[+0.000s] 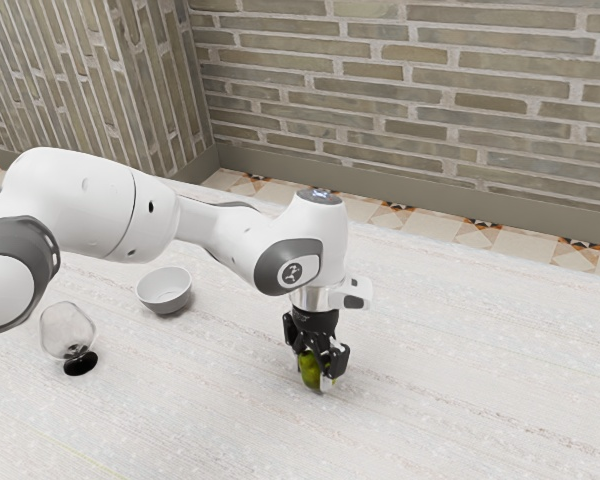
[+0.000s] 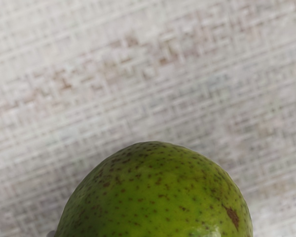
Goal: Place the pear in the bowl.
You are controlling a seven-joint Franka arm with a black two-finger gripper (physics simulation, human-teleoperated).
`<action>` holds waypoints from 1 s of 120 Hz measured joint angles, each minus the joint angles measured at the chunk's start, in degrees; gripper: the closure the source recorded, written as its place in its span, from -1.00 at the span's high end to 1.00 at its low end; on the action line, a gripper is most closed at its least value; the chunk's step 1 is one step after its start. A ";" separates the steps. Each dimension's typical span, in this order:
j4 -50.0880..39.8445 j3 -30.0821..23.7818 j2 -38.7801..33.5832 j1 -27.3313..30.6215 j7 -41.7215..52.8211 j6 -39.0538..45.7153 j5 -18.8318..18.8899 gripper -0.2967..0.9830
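My black gripper (image 1: 321, 358) points down at the table, low over the green pear (image 1: 310, 371) and partly around it; whether it grips the pear cannot be made out. Part of the pear is hidden behind the gripper. The wrist view has the rounded, brown-speckled side of the pear (image 2: 158, 192) close under my hand. The bowl (image 1: 165, 291), white inside and grey outside, stands upright on the table toward the exterior view's left, well apart from the gripper and pear. Its visible inside holds nothing.
A clear stemmed glass (image 1: 68, 332) with a black base stands nearer the exterior view's left edge, in front of the bowl. My arm reaches across above the pale table (image 1: 460, 400), behind the bowl. A brick wall rises beyond the table.
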 joint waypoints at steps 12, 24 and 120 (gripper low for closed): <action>0.00 0.00 0.00 0.00 0.00 0.04 0.07 0.08; 0.03 0.00 -0.02 -0.02 0.00 0.06 0.10 0.08; -6.53 8.25 -17.51 17.97 1.70 -0.65 3.14 0.05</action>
